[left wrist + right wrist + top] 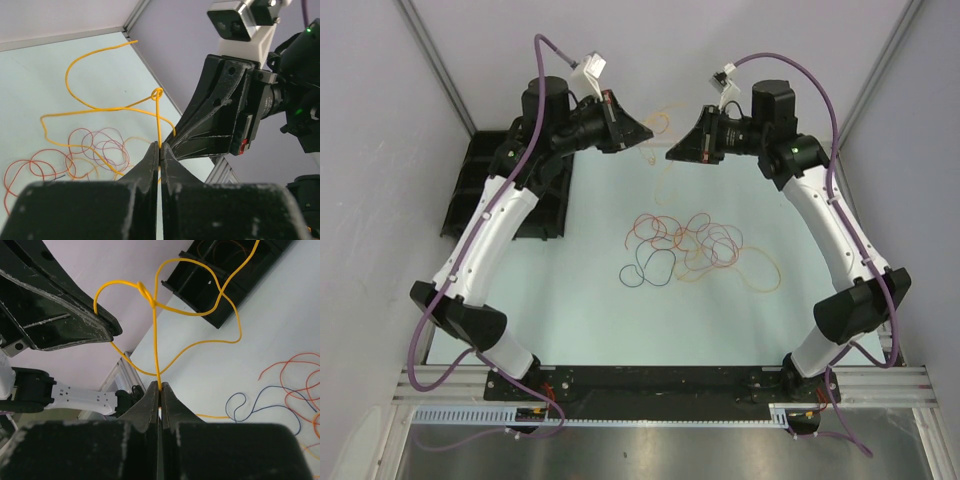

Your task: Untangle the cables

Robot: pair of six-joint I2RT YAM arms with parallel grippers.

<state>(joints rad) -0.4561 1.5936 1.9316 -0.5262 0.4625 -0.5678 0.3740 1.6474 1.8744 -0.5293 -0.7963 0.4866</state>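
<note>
My left gripper [646, 134] and right gripper [671, 152] are raised close together over the far part of the table. Both are shut on one yellow cable [660, 122]. In the left wrist view the left gripper [160, 147] pinches the yellow cable [158, 120] just below a small knot [157, 93]. In the right wrist view the right gripper [160, 385] pinches the yellow cable [155, 350] below the same knot [145, 292]. The remaining cables [688, 244], red, orange, pinkish-purple and dark blue, lie in a tangled pile at mid-table.
A black compartment tray [478, 188] stands at the left edge of the table; in the right wrist view the tray [220, 280] holds an orange wire. Grey walls close in the far side and both sides. The right gripper's body [220, 120] fills the left wrist view's right half.
</note>
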